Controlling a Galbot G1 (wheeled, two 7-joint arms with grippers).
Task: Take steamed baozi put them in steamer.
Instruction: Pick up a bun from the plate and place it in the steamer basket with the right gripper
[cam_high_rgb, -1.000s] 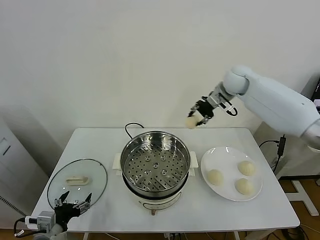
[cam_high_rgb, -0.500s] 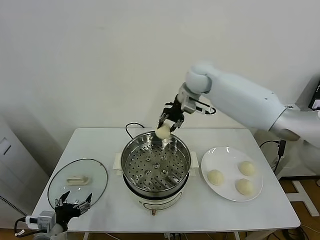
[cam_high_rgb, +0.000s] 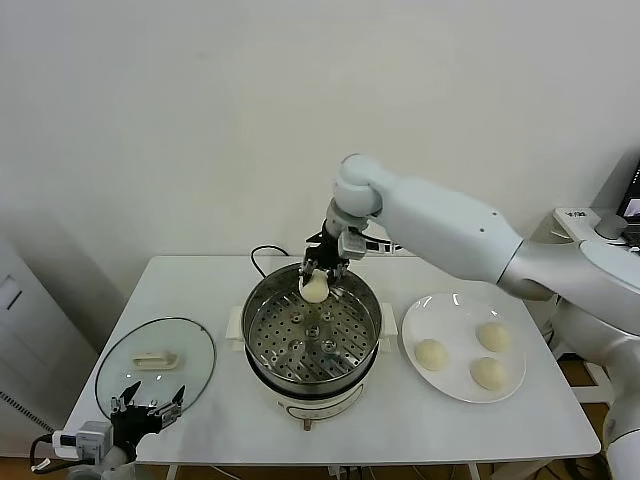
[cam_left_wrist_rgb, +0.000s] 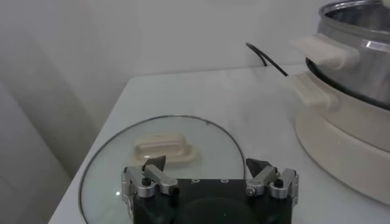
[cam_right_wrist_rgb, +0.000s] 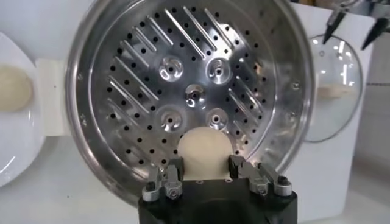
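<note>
My right gripper (cam_high_rgb: 316, 276) is shut on a cream-white baozi (cam_high_rgb: 314, 288) and holds it just over the far rim of the steel steamer (cam_high_rgb: 258, 318). In the right wrist view the baozi (cam_right_wrist_rgb: 206, 152) sits between the fingers above the perforated tray (cam_right_wrist_rgb: 140, 79), which holds nothing. Three more baozi (cam_high_rgb: 430, 353) lie on the white plate (cam_high_rgb: 455, 307) right of the steamer. My left gripper (cam_high_rgb: 148, 407) is open and idle at the table's front left, over the glass lid (cam_left_wrist_rgb: 183, 131).
The glass lid with its cream handle (cam_high_rgb: 156, 359) lies flat left of the steamer. The steamer's black cord (cam_high_rgb: 262, 255) runs off behind it. The steamer's cream side handle (cam_left_wrist_rgb: 322, 50) shows near the left gripper.
My right gripper has carried the baozi leftward and down, from above the plate's far side to just over the steamer's far rim. The left arm has not moved.
</note>
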